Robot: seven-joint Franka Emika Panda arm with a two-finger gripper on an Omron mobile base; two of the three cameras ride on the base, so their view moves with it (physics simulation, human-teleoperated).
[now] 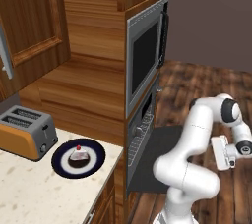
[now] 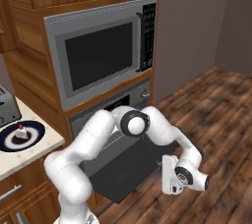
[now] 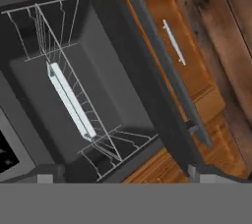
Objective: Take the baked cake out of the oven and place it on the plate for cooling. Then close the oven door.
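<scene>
The baked cake (image 1: 78, 154) (image 2: 20, 132), white-frosted with a red cherry, sits on the plate (image 1: 60, 162) (image 2: 37, 131) on the counter left of the oven (image 1: 142, 125) (image 2: 112, 103). The oven door (image 1: 158, 153) (image 2: 127, 167) (image 3: 145, 83) hangs open, dropped down flat. My gripper (image 1: 217, 153) (image 2: 168, 175) (image 3: 120, 179) hovers low beyond the door's outer edge, open and holding nothing. The hand view looks past the door and its bar handle (image 3: 189, 112) into the dark cavity with its wire racks (image 3: 74, 101).
A silver-framed microwave (image 1: 145, 56) (image 2: 101, 53) is built in above the oven. A toaster (image 1: 27, 132) (image 2: 6, 107) stands on the counter beside the plate. A wooden drawer with a metal pull (image 3: 174, 42) lies below the oven. Wood floor spreads to the right.
</scene>
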